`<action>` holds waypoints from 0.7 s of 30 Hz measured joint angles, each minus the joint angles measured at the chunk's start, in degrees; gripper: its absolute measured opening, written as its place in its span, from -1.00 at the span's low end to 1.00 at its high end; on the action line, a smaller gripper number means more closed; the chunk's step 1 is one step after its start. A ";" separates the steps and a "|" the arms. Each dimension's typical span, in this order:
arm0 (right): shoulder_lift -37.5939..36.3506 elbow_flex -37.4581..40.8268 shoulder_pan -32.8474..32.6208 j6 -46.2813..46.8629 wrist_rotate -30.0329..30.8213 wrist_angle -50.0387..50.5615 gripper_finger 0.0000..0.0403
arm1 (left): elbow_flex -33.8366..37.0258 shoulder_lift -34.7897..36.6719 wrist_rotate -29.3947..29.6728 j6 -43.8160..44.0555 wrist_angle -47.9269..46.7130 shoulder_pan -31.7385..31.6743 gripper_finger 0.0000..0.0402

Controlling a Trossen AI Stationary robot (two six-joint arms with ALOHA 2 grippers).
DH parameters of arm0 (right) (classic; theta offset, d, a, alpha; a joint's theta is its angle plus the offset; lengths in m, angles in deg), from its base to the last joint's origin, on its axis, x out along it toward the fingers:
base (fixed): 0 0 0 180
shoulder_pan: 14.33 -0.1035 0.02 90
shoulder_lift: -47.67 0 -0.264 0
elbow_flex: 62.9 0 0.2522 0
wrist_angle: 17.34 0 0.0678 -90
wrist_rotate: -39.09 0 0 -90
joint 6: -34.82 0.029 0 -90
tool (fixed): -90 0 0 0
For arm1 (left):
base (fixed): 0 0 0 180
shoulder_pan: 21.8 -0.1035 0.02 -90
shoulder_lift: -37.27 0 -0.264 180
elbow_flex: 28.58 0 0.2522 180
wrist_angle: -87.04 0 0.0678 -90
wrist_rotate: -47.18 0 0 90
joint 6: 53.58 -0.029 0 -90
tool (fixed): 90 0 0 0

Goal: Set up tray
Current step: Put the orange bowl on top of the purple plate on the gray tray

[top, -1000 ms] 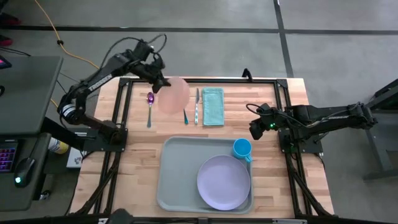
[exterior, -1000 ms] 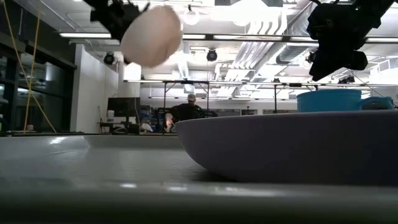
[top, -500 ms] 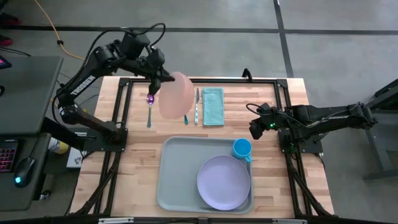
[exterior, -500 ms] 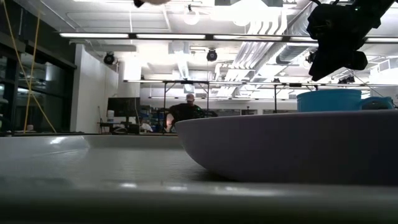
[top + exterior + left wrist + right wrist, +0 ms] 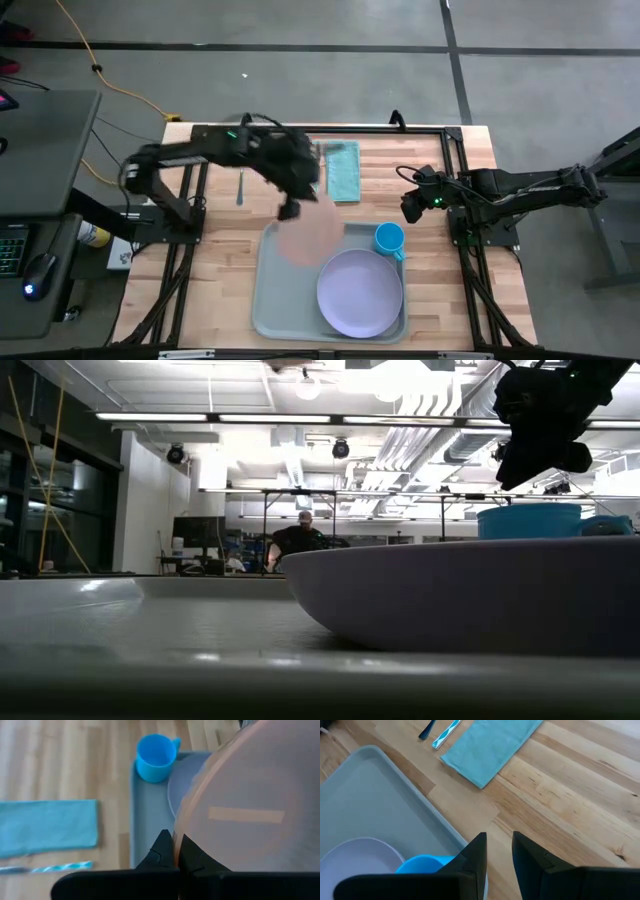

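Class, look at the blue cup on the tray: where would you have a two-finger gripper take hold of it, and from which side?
Grip the blue cup by its rim wall, coming from above: it stands upright with its mouth open upward. Close one finger inside and one outside, on the part away from the handle, which points toward the tray edge and the lilac plate close beside it.

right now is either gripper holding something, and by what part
The left gripper pinches the pink plate by its rim, above the tray. The right gripper holds nothing.
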 joint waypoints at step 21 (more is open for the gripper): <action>-0.67 0.02 7.62 11.92 3.60 12.20 -0.66 | -4.73 -27.54 -6.10 1.30 11.55 5.15 -0.93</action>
